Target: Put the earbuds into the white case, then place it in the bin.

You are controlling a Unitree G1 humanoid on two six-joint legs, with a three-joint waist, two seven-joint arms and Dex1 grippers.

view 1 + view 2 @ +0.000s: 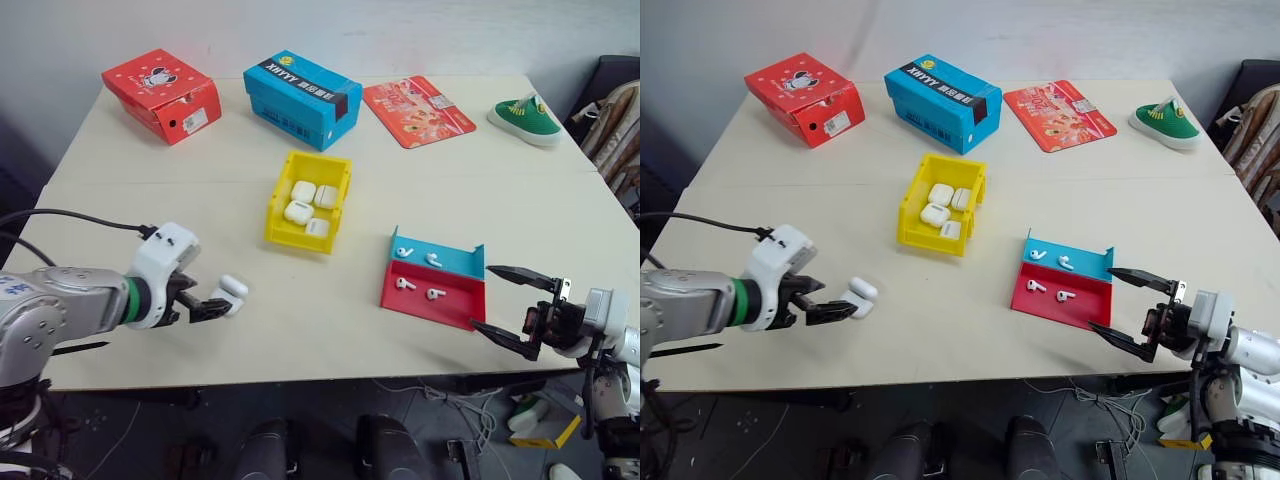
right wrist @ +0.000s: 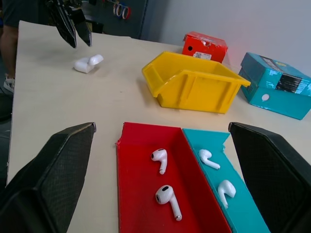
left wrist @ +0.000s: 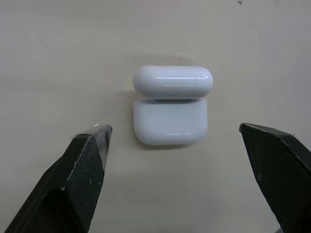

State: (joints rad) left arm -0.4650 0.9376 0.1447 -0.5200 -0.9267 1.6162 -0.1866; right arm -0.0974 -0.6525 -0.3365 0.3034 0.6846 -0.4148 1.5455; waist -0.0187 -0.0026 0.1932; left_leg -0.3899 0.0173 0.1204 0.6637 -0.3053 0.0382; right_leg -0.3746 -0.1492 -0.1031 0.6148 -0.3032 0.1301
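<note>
A white case (image 1: 231,292) lies on the table at the near left with its lid flipped open. My left gripper (image 1: 205,305) hovers just short of it, pointing down and open; in the left wrist view the case (image 3: 170,107) sits between and just beyond the two fingers (image 3: 87,165), untouched. Two earbuds (image 1: 404,284) lie in the red half of an angled tray (image 1: 455,312) and two more earbuds (image 1: 433,259) in its blue half. My right gripper (image 1: 482,297) stands open just right of that tray, holding nothing. The yellow bin (image 1: 277,203) at the table's centre holds several white cases (image 1: 303,192).
A red shoebox (image 1: 162,95) and a blue shoebox (image 1: 302,100) stand at the back, beside a red printed mat (image 1: 417,110) and a green shoe (image 1: 525,120). Bare tabletop lies between the open case and the tray. The table's front edge runs close under both grippers.
</note>
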